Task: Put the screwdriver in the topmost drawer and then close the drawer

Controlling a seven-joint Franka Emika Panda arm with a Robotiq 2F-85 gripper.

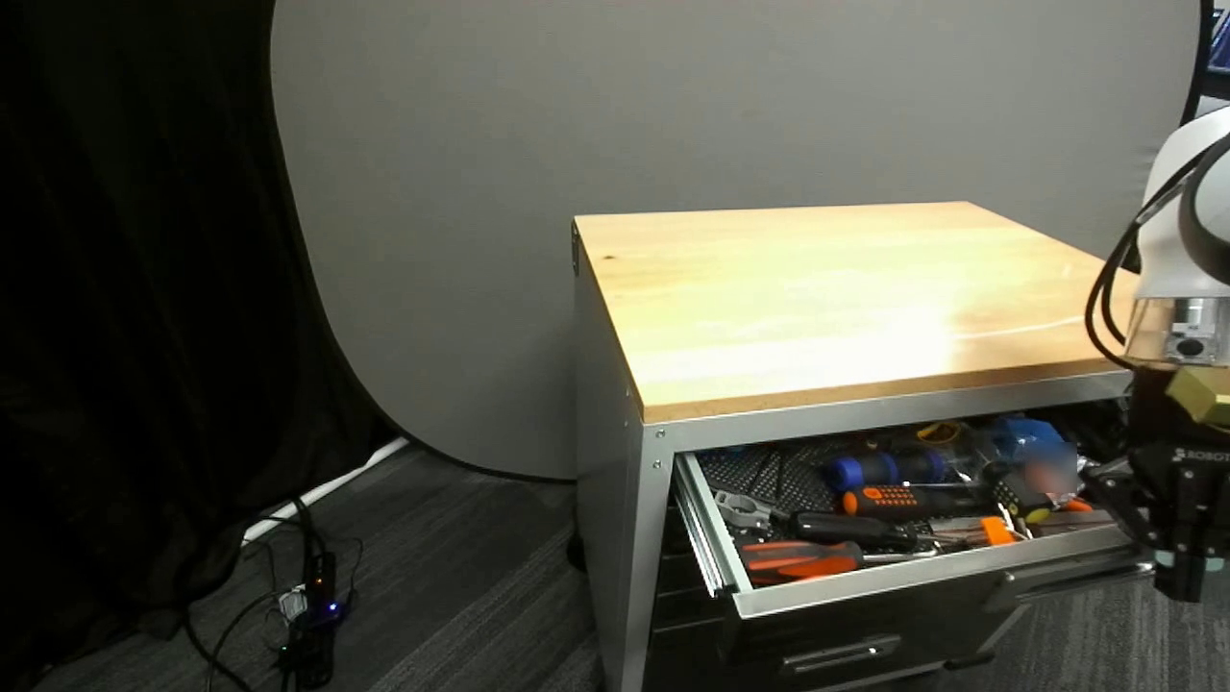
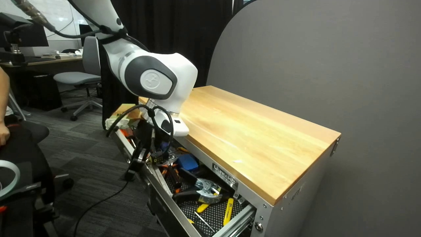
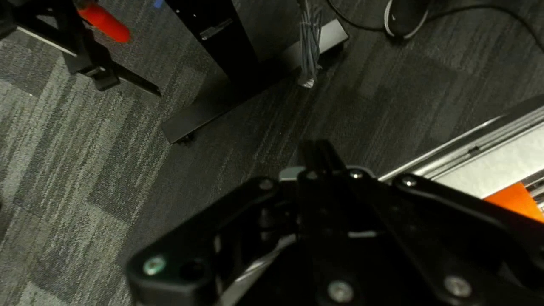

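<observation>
The topmost drawer [image 1: 894,580] is pulled open and full of tools. Its front rim shows in both exterior views [image 2: 168,204], and an edge of it shows in the wrist view [image 3: 501,163]. A small black and yellow item [image 1: 1022,496] lies among the tools. I cannot tell whether it is the screwdriver, which I cannot otherwise make out. My gripper [image 1: 1182,582] points down just outside the drawer's front, near its bar handle [image 1: 1081,579]. In the wrist view its fingertips [image 3: 321,155] meet, with nothing visible between them. Contact with the drawer front cannot be told.
The wooden cabinet top [image 1: 817,279] stands above and behind the drawer. Orange-handled tools [image 1: 802,559], a spring clamp [image 2: 207,191] and a blue item [image 2: 187,162] fill the drawer. A person's hand [image 2: 4,133] is at the far left. Cables hang from my wrist.
</observation>
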